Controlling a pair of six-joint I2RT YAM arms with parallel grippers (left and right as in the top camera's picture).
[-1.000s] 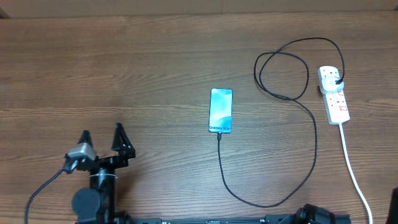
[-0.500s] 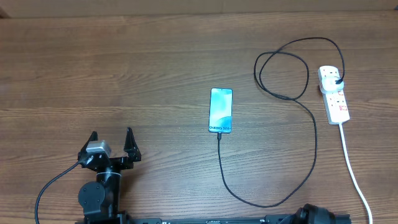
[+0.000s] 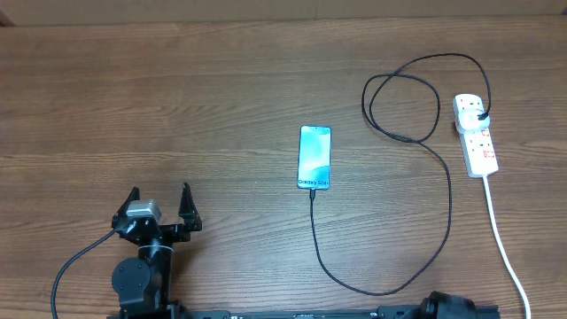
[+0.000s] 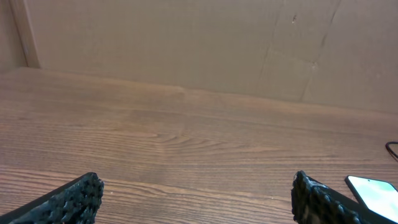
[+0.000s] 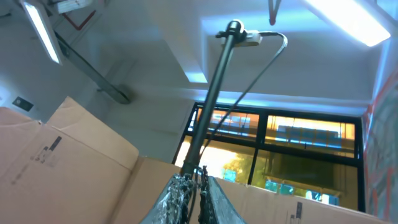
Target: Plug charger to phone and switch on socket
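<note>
- Left gripper (image 3: 159, 197): released, fingers spread, empty, over the table's (image 3: 177, 89) near-left part.
- Phone (image 3: 314, 157): flat mid-table, screen lit.
- Charger (image 3: 450, 204): tip meets the phone's near end; cable loops right; plug seated in the socket.
- Socket (image 3: 476, 135): far right.
- Right gripper (image 5: 196, 186): clenched, empty, aimed upward.

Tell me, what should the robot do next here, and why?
Probably bring the right end effector, which points at the ceiling, down toward the socket to press its switch. The charger already runs from the phone to the socket, but the pictures don't show whether the switch is on.
</note>
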